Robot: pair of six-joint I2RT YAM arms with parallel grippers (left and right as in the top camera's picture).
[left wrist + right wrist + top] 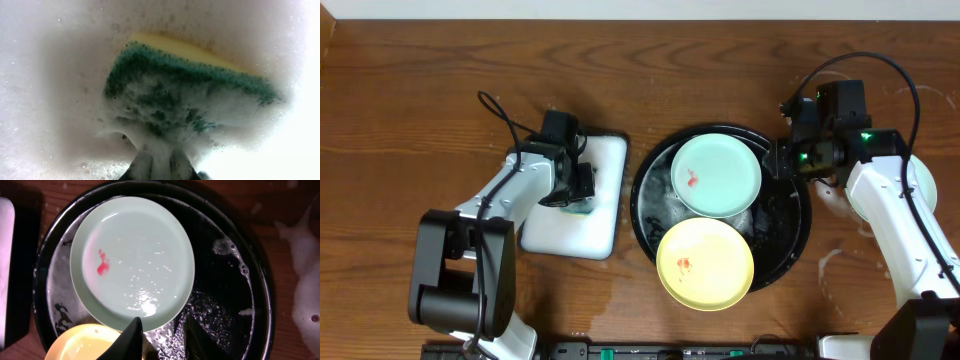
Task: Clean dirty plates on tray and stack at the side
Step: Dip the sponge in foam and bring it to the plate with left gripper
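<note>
A pale mint-green plate (715, 175) (132, 260) with a red stain lies in the upper part of the black tray (790, 235) (235, 280). A pale yellow plate (705, 263) (85, 345), also red-stained, rests on the tray's near rim. My right gripper (778, 160) (164, 325) hovers open at the tray's right side, one finger over the mint plate's edge, with only wet tray floor between its fingers. My left gripper (582, 185) (161, 165) is shut on a foamy green and yellow sponge (190, 90) over the white dish (570, 235).
The white rectangular dish lies left of the tray, thick with foam inside. A pale round thing (924, 180) lies half hidden under the right arm. Foam splashes (830, 262) mark the wooden table right of the tray. Cables loop above both arms.
</note>
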